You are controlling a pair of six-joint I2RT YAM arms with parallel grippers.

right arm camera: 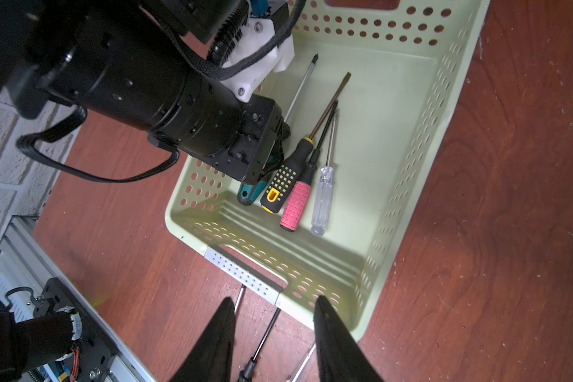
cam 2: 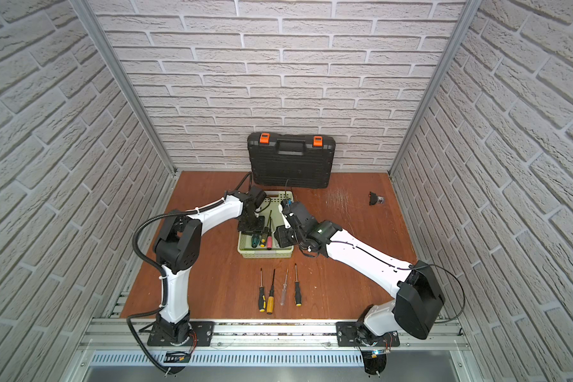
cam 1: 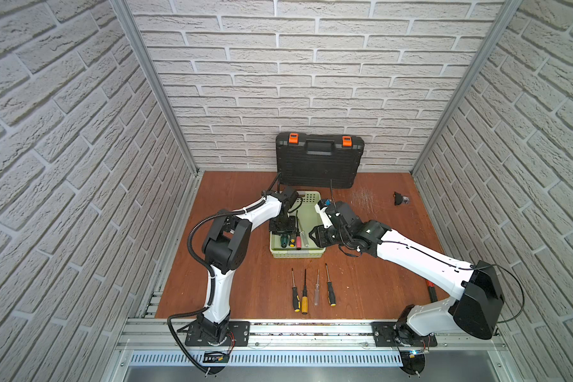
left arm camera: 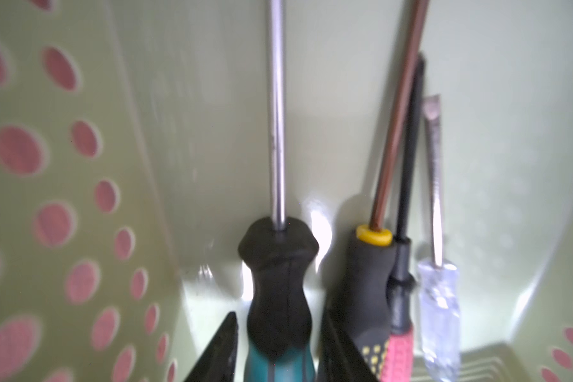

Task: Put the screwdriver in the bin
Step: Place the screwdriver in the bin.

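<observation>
In a top view the bin (cam 1: 298, 254) sits in the middle of the table (cam 1: 245, 291). The left gripper (cam 1: 282, 233) dips into it, over the teal screwdriver (cam 1: 283, 240) by the bin's left wall. In the left wrist view its jaws stand a little apart, one on each side of the handle, with thin gaps. In the right wrist view the right gripper (right arm camera: 273, 299) is apart and empty, near the bin's near right corner.

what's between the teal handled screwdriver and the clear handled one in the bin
The black-and-yellow handled screwdriver and the pink handled screwdriver, lying side by side; clearest in the right wrist view.
</observation>
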